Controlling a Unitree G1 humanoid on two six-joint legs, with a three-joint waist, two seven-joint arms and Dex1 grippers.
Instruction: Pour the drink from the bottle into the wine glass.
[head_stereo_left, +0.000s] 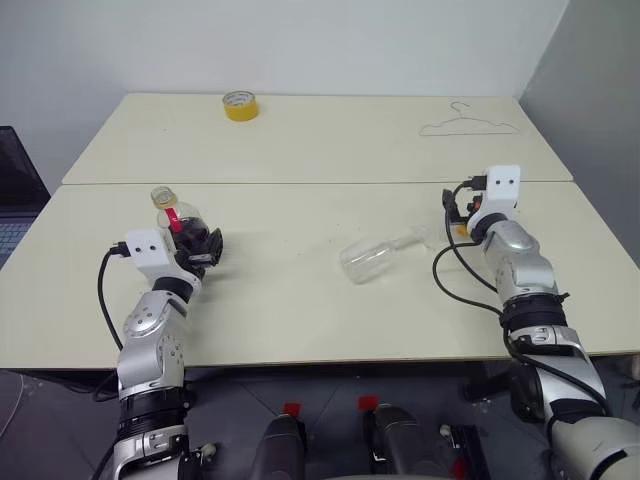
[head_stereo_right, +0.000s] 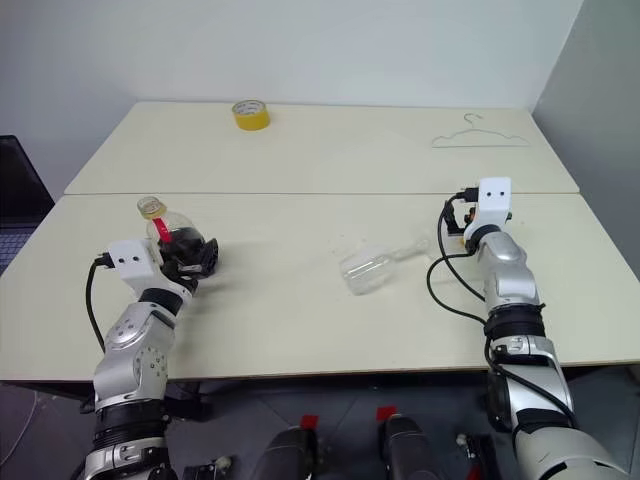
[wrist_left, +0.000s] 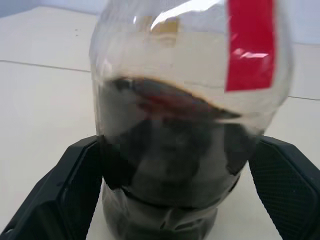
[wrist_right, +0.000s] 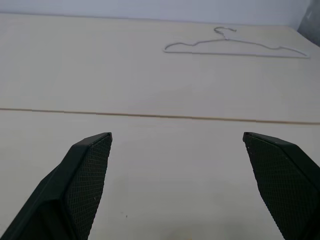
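Clear, fragile wine glass (head_stereo_left: 378, 255) lies toppled mid-frame, best lifted by its stem; both grippers (head_stereo_left: 205, 250) (wrist_right: 177, 185) spread, bottle (wrist_left: 187, 120) unclamped.

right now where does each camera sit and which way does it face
Left eye: on the head, looking forward and down over the table; both arms show, the bottle at the left gripper, the glass lying on its side.
Right eye: beside it, same scene.
Left wrist: on that arm, looking along open fingers at the bottle.
Right wrist: looking along open fingers toward the hanger.
Shared: both wrist views and the eyes show the table; the eyes also show the hanger.
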